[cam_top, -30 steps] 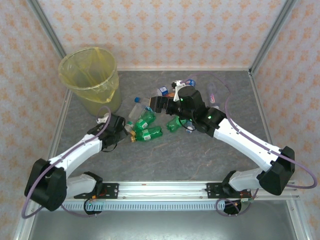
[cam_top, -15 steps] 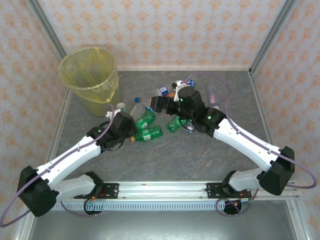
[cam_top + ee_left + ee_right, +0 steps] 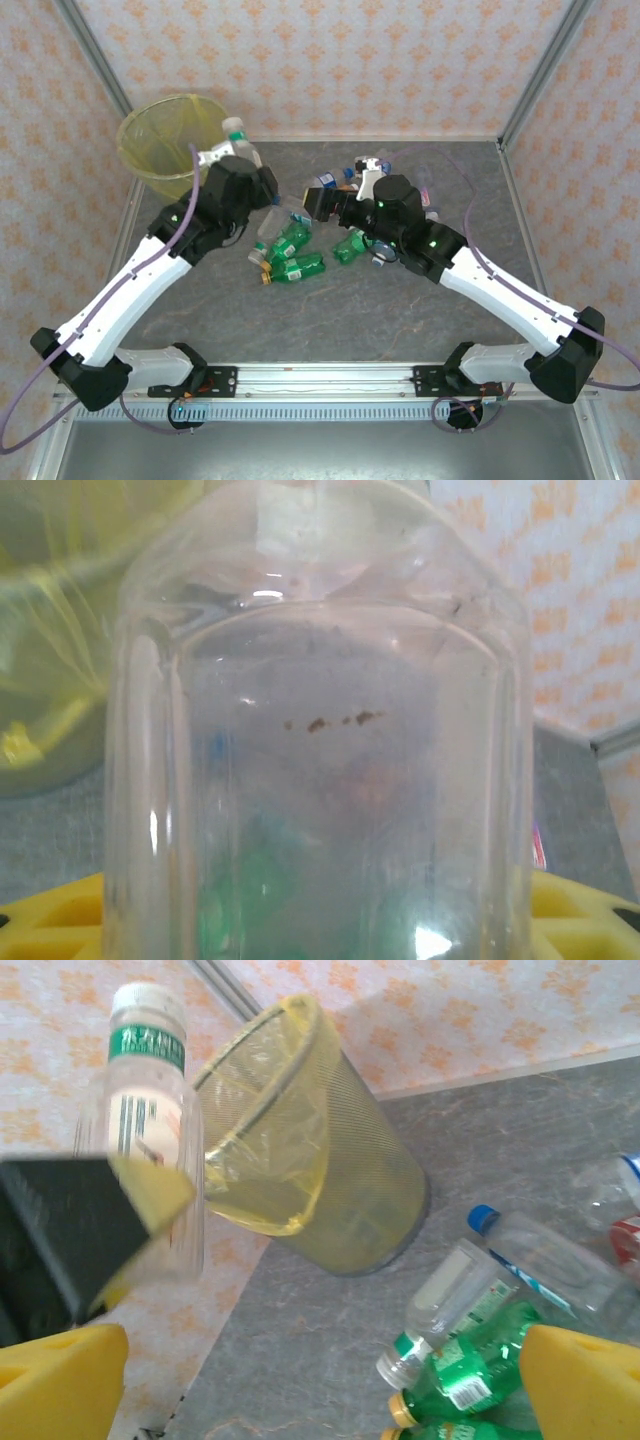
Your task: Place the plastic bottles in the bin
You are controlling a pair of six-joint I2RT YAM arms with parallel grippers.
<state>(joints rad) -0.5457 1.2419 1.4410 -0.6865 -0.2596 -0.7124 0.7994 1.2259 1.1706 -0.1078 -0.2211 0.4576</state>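
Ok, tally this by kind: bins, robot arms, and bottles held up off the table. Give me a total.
Bin: 1
Arms: 2 (left arm, right arm)
Bottle held in the air: 1
Total: 4

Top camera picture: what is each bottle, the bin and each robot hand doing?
bin: upright, yellow-lined
held bottle: capped, lifted near the bin
left gripper: shut on the held bottle
right gripper: open, empty
other bottles: lying on the table
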